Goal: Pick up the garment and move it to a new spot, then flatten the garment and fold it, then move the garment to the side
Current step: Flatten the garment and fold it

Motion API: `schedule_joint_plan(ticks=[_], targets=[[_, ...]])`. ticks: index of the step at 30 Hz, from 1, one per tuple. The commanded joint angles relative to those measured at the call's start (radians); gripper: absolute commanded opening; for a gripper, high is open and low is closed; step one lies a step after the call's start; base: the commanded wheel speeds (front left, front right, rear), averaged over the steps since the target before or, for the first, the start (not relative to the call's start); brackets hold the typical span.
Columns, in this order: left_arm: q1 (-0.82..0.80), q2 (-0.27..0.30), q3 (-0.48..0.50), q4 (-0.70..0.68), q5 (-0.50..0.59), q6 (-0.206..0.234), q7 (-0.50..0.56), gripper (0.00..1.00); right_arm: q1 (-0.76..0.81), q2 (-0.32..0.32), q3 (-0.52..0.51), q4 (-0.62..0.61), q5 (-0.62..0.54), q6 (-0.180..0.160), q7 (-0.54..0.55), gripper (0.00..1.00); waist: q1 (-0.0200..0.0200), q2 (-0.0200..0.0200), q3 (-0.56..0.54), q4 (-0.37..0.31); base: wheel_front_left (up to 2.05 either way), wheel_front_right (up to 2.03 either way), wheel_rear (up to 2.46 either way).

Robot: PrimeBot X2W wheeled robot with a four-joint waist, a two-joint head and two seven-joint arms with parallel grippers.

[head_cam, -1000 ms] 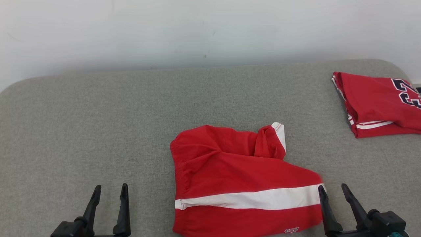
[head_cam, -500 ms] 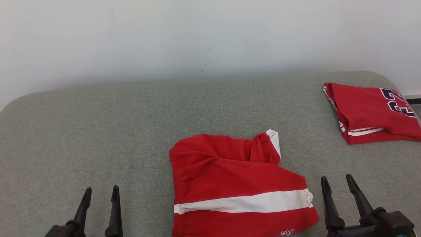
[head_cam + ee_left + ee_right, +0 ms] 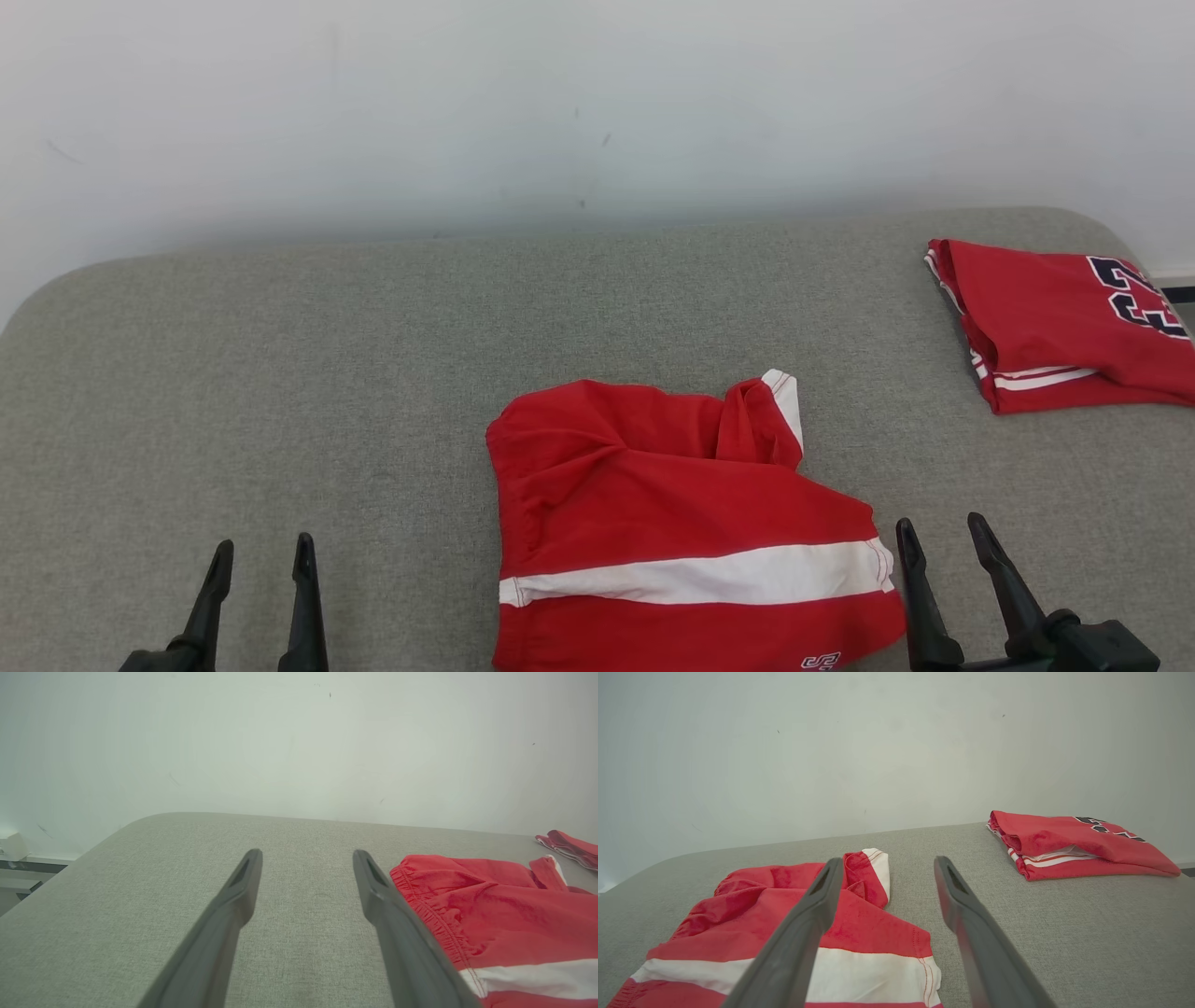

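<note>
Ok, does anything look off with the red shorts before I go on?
Yes: the shorts are not flat. The far leg is bunched and stands up, its white hem turned over, and the waistband side is wrinkled. The folded jersey at the far right looks neat.

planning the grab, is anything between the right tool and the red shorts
Nothing visible does. The open right tool sits just beside the red shorts, at their right edge, above the grey cushion. The folded jersey lies well off to the right rear, out of the way.
</note>
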Motion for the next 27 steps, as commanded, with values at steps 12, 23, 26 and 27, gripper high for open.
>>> schedule_joint_plan(ticks=[12,23,26,27], targets=[[-0.028,0.002,-0.116,0.053,0.005,-0.038,0.000,1.00,-0.032,-0.033,-0.026,0.094,-0.014,-0.003,0.000,1.00,0.0001,0.0000,0.032,0.001,0.00,0.00,0.00],[-0.156,0.050,-0.352,0.269,-0.117,-0.050,0.000,1.00,-0.183,-0.089,0.035,0.322,0.005,-0.003,0.000,1.00,0.0001,0.0000,0.113,-0.030,0.00,0.00,0.00],[-0.180,0.068,-0.415,0.309,-0.169,-0.050,0.000,1.00,-0.213,-0.092,0.052,0.366,0.012,-0.003,0.000,1.00,0.0001,0.0000,0.126,-0.035,0.00,0.00,0.00],[-0.188,0.073,-0.431,0.322,-0.187,-0.050,0.000,1.00,-0.221,-0.091,0.056,0.380,0.014,-0.003,0.000,1.00,0.0001,0.0000,0.130,-0.036,0.00,0.00,0.00]])
